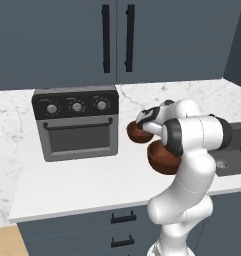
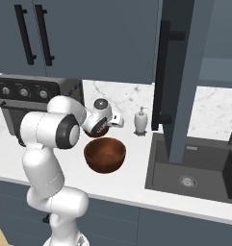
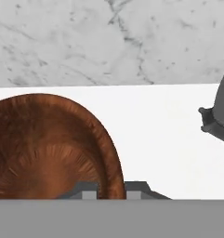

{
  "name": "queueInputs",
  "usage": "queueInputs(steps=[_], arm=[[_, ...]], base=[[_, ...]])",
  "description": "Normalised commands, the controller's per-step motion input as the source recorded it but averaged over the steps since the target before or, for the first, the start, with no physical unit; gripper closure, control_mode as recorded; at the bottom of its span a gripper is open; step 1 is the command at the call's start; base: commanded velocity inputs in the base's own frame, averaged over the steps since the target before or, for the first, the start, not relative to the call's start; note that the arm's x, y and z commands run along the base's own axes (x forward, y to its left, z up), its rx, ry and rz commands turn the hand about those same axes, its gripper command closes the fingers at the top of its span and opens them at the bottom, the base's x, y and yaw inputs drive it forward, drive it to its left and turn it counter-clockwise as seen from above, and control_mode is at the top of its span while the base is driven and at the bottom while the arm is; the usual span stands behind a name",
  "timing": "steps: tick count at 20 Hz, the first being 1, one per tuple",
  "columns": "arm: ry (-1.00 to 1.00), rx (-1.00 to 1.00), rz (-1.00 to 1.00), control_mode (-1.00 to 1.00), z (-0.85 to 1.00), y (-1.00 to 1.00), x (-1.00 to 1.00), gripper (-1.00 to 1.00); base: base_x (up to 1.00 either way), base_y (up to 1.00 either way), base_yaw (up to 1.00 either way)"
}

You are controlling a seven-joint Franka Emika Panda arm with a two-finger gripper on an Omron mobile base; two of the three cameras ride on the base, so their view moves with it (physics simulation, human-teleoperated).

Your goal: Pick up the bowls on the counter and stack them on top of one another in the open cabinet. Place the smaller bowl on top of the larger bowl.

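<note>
White marble tabletop runs under dark blue cupboards, with a grey toaster oven on its left part and a dark sink on its right. The big bowl sits on the tabletop near the front edge, just in front of the robot's hand. The small bowl is right at the fingers, a little farther back toward the wall than the big one. In the hand view its rim runs between the two finger tips, one tip inside the bowl and one outside, and the fingers are pressed in on that rim, so I judge they are pinching the small bowl. I cannot tell if it rests on the tabletop or is just off it. The open cabinet is up high and to the right, above the sink, with its door swung out toward the robot. So the bowl in the fingers has to go up and to the right to reach the shelf. But the big bowl should go in first, as the small one belongs on top. A small soap bottle stands by the wall near the sink. I see no words or labels that can be read; the oven knobs have only tiny marks.
</note>
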Motion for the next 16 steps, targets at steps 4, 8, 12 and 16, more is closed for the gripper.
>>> queueInputs(steps=[4, 8, 12, 16], arm=[[-0.11, 0.0, -0.05, -1.0, 0.65, 0.0, -0.38, 1.0], [-0.06, 0.0, -0.09, -1.0, 0.63, -0.04, -0.69, 1.0], [0.0, 0.05, -0.08, -1.0, 0.54, -0.19, -0.96, 1.0], [-0.02, 0.03, -0.08, -1.0, 0.94, -0.03, -0.64, 1.0]], base=[[0.0, 0.0, 0.0], [0.0, 0.0, 0.0], [0.0, 0.0, 0.0], [0.0, 0.0, 0.0]])
